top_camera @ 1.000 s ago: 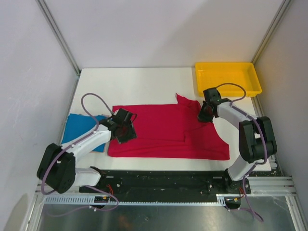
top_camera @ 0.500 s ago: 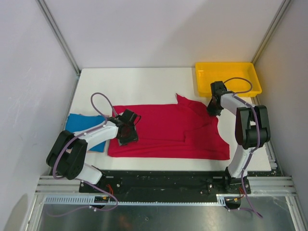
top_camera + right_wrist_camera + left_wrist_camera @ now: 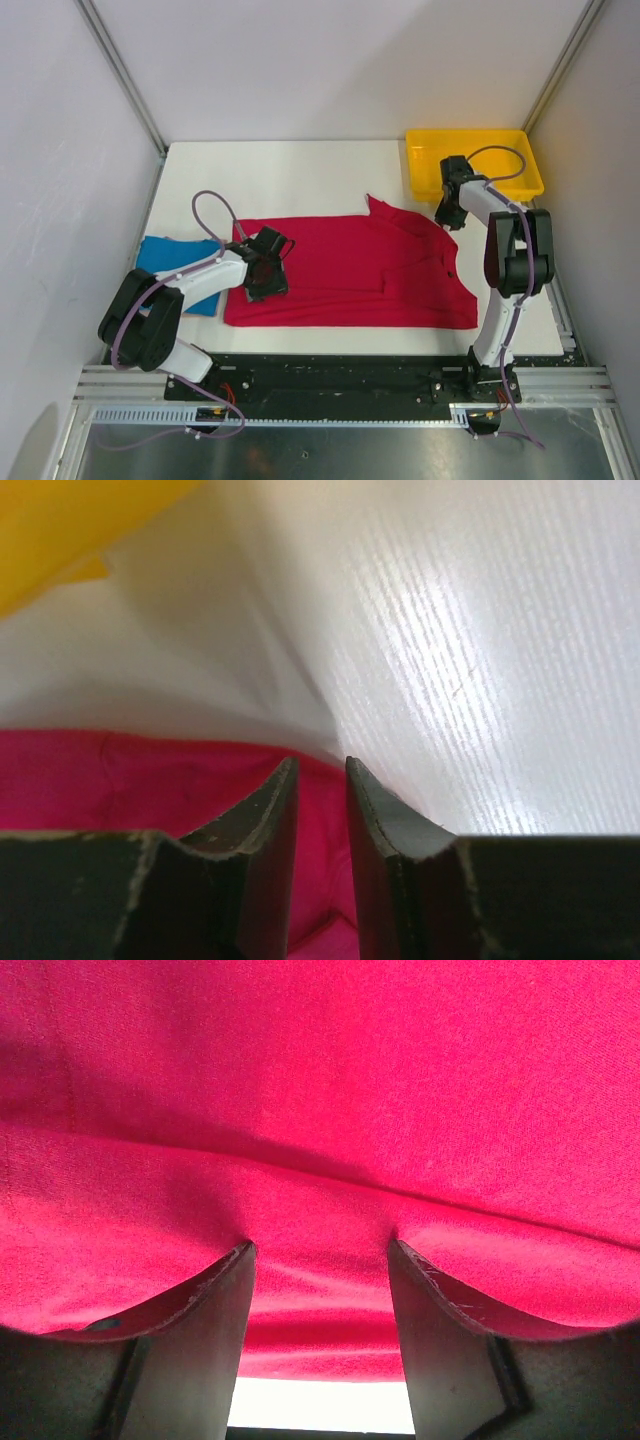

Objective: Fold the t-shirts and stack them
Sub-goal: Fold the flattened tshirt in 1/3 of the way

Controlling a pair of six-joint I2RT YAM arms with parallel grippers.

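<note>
The crimson red t-shirt [image 3: 350,270] lies spread across the middle of the table, partly folded. The blue t-shirt [image 3: 165,255] lies folded at the left, partly under my left arm. My left gripper [image 3: 265,265] sits low over the red shirt's left edge. In the left wrist view its jaws [image 3: 320,1245] stand wide apart, tips against red cloth [image 3: 330,1080], and nothing is pinched. My right gripper [image 3: 447,210] hovers at the shirt's upper right corner beside the tray. Its jaws [image 3: 321,761] stand slightly apart, with red cloth [image 3: 120,780] showing beyond the narrow gap.
A yellow plastic tray [image 3: 470,135] stands at the back right, just behind my right gripper, and shows as a yellow edge [image 3: 60,530] in the right wrist view. White tabletop [image 3: 450,630] lies past the shirt. Walls close in the table on both sides.
My right gripper has moved up and right off the shirt's collar area toward the tray, and its jaws have parted. My left gripper dipped slightly lower over the shirt's left edge.
</note>
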